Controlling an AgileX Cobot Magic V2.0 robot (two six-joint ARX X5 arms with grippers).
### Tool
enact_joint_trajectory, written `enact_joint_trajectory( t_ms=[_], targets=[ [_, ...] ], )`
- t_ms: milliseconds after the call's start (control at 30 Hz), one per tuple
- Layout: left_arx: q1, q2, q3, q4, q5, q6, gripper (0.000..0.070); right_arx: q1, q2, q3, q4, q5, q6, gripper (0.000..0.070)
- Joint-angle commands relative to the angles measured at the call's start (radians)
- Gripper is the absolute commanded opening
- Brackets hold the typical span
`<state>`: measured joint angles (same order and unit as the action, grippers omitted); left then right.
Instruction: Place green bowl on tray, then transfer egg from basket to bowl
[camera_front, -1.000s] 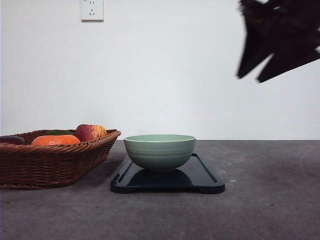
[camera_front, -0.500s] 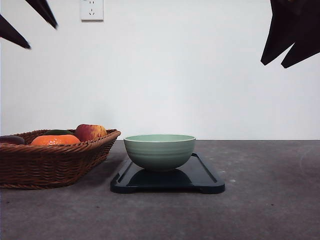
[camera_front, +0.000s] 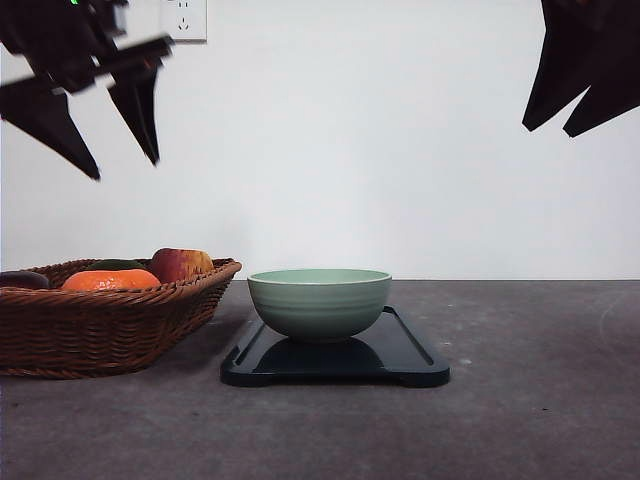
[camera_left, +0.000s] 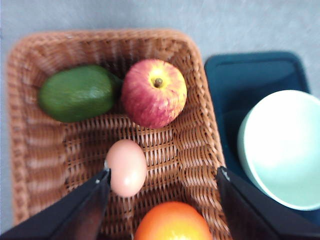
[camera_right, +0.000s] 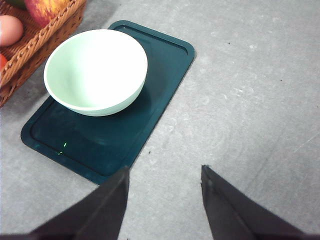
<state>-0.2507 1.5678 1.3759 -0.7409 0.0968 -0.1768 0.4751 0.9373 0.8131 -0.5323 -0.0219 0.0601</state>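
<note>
Dropped my left gripper (camera_front: 125, 168) lower over basket (camera_left: 200, 125), jaws apart, egg (camera_left: 127, 167) lay lengthwise toward me, right gripper (camera_right: 165, 182) spread too

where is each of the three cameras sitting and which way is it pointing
Front view: low at table height, looking forward at the green bowl on the tray and the basket; left gripper and right gripper hang above, both open.
Left wrist view: above the basket, looking down on the egg, apple and avocado; its fingers show.
Right wrist view: above the table, looking down at bowl and tray; its fingers show.
All three share bowl, tray and basket.
</note>
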Motion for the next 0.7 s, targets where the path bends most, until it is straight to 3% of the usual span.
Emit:
enact_joint_trajectory(
  t_ms=[0, 167, 667],
  targets=[
    [-0.006, 0.042, 0.024, 0.005, -0.020, 0.001, 0.0427, 0.005, 0.008, 0.006, 0.007, 0.005, 0.012, 0.0277],
    [-0.006, 0.130, 0.024, 0.011, -0.074, 0.010, 0.0428, 0.005, 0.008, 0.006, 0.008, 0.005, 0.019, 0.0277],
    [-0.005, 0.306, 0.024, 0.082, -0.083, 0.015, 0.0431, 0.005, 0.008, 0.006, 0.007, 0.005, 0.026, 0.0277]
  ],
)
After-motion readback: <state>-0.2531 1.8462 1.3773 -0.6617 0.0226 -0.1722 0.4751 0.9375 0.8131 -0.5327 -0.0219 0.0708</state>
